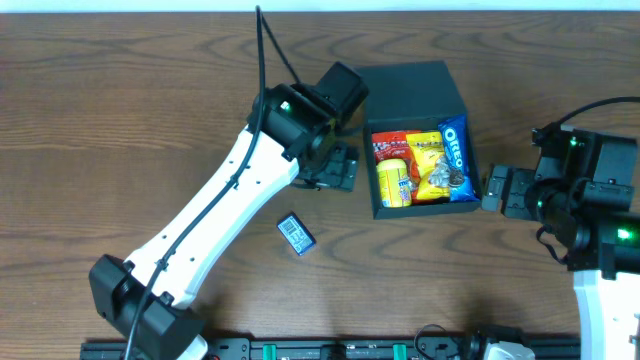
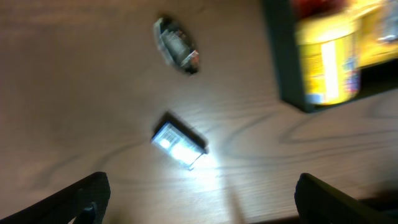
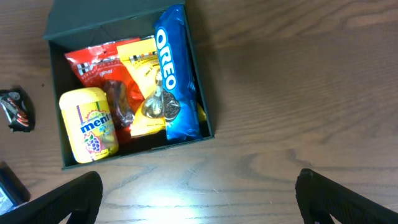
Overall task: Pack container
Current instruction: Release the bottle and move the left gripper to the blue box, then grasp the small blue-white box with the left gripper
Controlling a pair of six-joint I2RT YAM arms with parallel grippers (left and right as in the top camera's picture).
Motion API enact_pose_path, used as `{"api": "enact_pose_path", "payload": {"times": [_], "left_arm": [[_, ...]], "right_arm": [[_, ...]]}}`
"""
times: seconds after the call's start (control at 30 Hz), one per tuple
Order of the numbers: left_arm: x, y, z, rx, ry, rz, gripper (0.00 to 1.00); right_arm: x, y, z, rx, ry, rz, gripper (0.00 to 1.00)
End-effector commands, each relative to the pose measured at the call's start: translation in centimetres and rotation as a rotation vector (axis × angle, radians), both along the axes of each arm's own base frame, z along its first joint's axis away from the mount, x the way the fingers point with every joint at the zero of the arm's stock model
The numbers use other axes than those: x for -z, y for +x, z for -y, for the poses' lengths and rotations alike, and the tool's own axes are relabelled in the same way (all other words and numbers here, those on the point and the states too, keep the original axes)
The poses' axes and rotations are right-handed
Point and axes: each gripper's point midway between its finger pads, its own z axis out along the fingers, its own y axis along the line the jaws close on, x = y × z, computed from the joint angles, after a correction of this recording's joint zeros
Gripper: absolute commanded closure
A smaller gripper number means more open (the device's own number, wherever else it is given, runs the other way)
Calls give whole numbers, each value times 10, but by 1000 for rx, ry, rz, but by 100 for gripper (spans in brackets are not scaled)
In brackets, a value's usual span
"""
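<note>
Overhead first: the container (image 1: 405, 90) sits right of centre on the table (image 1: 120, 100), lid up on its far side, and it's well filled. There's an Oreo packet (image 1: 455, 148), a yellow tub (image 1: 393, 183) and a red packet (image 1: 384, 146). The left gripper (image 1: 340, 168) hangs just off its left wall, the right gripper (image 1: 497, 190) just off its right. A small blue packet (image 1: 296, 233) lies loose, near-left of the box.

Left wrist, blurry: fingers (image 2: 87, 196) spread wide, nothing between them, the blue packet below and a wrapped sweet (image 2: 177, 45) beyond.

Right wrist: fingers (image 3: 78, 196) wide apart too and empty, the container ahead to the left.
</note>
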Motion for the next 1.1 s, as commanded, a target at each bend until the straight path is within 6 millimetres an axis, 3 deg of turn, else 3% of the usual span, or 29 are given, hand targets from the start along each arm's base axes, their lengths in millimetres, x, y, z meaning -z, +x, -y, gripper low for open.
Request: {"api": "enact_pose_path", "payload": {"times": [0.0,0.23,0.47,0.77,1.07], "left_arm": [[12,-11,-17,-58,48,-25,4],[31,-45,-40,-191,-34,-1,5],[95,-73,-35,-385,-130,-129,5],[135,-76,-34,-604,-144,-181,5],[172,-75,-31,-636,-97,-229,5]], "right_arm": [[-4,0,2,0,-5,10,1],[-4,0,1,3,4,11,1],[-5,1,0,-1,9,13,1],[-5,1,0,-1,9,13,1],[-5,1,0,-1,9,13,1]]}}
